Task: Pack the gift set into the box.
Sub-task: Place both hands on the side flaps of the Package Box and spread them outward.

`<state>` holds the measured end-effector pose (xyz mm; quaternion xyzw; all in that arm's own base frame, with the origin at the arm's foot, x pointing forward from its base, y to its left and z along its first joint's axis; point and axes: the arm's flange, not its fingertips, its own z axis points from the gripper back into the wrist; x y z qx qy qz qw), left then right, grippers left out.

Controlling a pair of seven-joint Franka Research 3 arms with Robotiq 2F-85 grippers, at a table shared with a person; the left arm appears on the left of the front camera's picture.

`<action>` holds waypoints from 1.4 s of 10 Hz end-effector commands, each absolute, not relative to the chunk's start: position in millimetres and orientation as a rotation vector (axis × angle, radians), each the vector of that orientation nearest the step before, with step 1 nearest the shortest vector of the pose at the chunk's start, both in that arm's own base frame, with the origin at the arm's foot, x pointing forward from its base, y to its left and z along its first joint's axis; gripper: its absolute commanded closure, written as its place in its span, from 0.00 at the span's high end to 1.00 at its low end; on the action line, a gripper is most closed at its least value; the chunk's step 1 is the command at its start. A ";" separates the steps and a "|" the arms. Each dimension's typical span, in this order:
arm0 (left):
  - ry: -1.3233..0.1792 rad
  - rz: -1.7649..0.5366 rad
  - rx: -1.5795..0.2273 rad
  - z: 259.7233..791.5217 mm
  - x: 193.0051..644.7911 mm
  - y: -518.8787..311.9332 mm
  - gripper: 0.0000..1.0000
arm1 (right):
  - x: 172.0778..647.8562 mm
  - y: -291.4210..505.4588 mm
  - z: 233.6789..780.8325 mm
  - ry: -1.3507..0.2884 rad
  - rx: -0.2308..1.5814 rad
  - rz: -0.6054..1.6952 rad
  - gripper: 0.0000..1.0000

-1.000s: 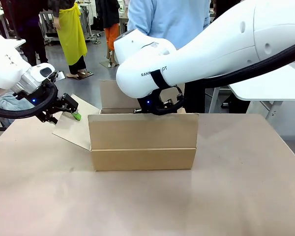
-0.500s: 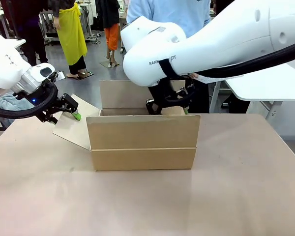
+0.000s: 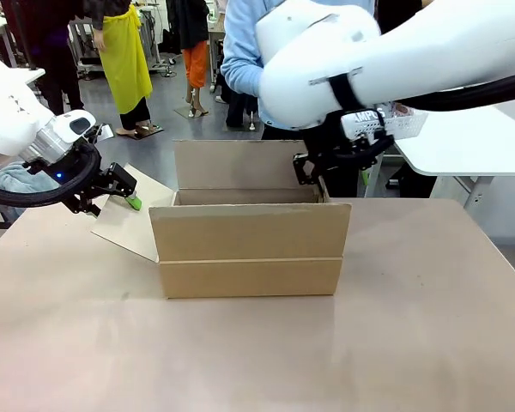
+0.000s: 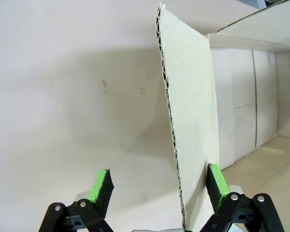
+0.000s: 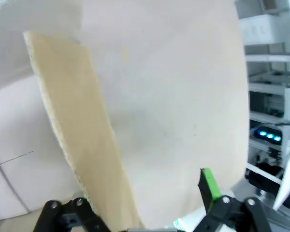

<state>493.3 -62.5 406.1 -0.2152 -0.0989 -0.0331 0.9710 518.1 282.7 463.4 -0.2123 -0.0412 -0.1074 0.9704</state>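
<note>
One box is seen open in the middle of the desk. Its left flap is placed between the wide-spread fingers of the left claw. Its right flap is placed likewise in the right claw.

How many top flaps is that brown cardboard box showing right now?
4 on the brown cardboard box: near flap and far flap upright; left flap leaning outward inside the open left gripper; right flap inside the open right gripper, partly hidden in the front view.
</note>
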 end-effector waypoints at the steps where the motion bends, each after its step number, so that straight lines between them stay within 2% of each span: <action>1: -0.198 -0.059 -0.420 406.2 490.6 -61.8 1.00 | 504.1 233.1 455.6 -0.107 -0.271 -0.157 1.00; 6: -0.198 -0.059 -0.420 406.2 490.6 -61.8 1.00 | 502.0 140.2 411.7 -0.132 0.105 -0.146 1.00; 8: -0.198 -0.059 -0.420 406.2 490.6 -61.8 1.00 | 504.0 131.7 384.7 -0.125 0.244 -0.109 1.00; 9: -0.198 -0.059 -0.420 406.2 490.6 -61.8 1.00 | 512.6 139.8 408.3 -0.148 0.074 -0.192 1.00; 14: -0.198 -0.059 -0.420 406.2 490.6 -61.8 1.00 | 512.6 139.8 408.3 -0.148 0.074 -0.192 1.00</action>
